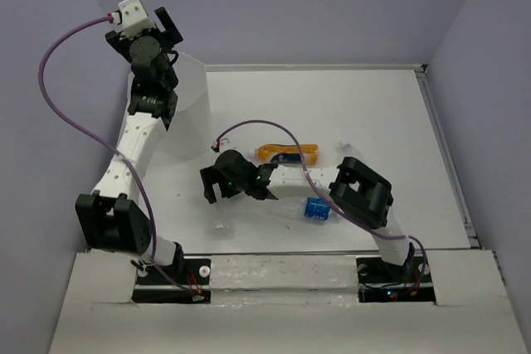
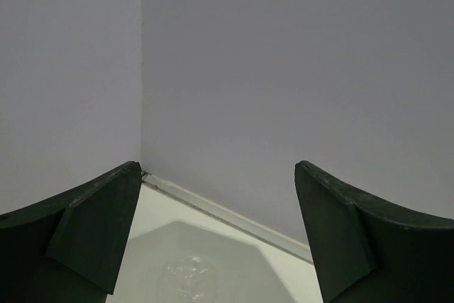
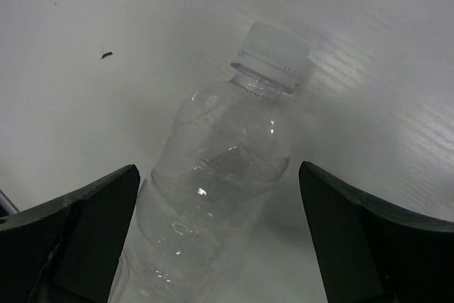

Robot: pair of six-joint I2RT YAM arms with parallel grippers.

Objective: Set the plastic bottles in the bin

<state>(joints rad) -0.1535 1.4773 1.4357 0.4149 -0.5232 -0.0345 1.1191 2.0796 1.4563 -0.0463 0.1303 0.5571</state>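
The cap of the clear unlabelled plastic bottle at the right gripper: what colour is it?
The cap is white; the right wrist view shows it best.

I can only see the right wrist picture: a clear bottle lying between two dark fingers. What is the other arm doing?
Observer: The left gripper is raised above the bin at the far left, jaws wide open and empty.
Visitor: Is anything inside that bin?
Observer: The left wrist view looks down into it, and what looks like a clear bottle lies on the bottom.
Visitor: Are there other bottles to collect besides mine?
Observer: Yes. An orange bottle and a blue-labelled bottle lie on their sides outside the bin.
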